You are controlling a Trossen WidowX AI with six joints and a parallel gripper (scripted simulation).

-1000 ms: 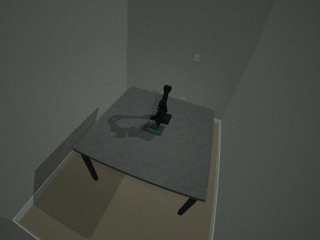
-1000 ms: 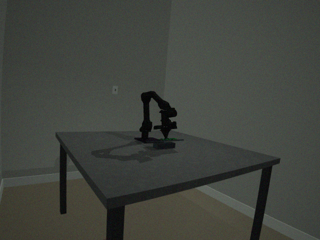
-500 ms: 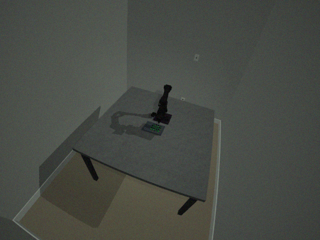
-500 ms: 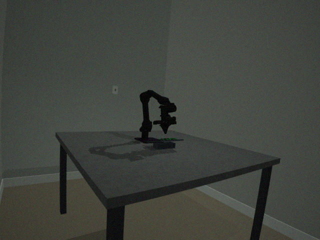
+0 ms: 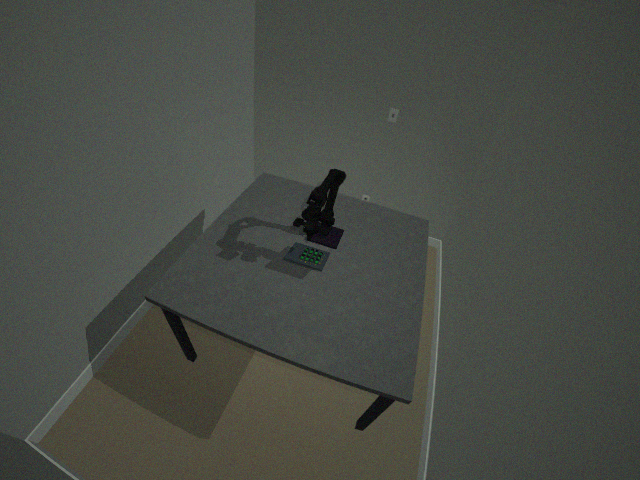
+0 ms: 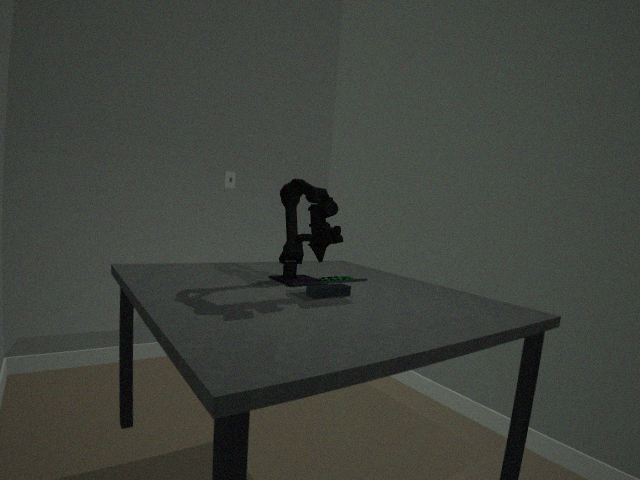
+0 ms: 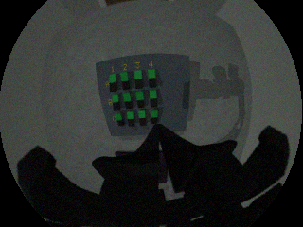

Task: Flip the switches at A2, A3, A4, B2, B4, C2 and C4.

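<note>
The dark blue-grey panel (image 5: 293, 250) (image 7: 172, 66) lies in front of the arm; its side shows as a dark block (image 6: 328, 291) in the exterior view. In the wrist view it bears three rows, A to C, of four rocker switches, among them A2 (image 7: 125, 80), A4 (image 7: 151, 78), B2 (image 7: 127, 100), B4 (image 7: 153, 98), C2 (image 7: 130, 118) and C4 (image 7: 154, 116). Each switch shows a green part on the far side and a black part on the near side; which ends are raised is too dark to tell. My gripper (image 6: 320, 260) (image 7: 157, 127) is shut and empty, raised clear above the panel's level, on its near side.
The arm stands on a dark purple base plate (image 5: 337, 239) (image 6: 301, 282) beside the panel, on the grey table (image 5: 356, 310) (image 6: 392, 320). The arm's shadow falls across the table beside the panel. Walls stand behind the table.
</note>
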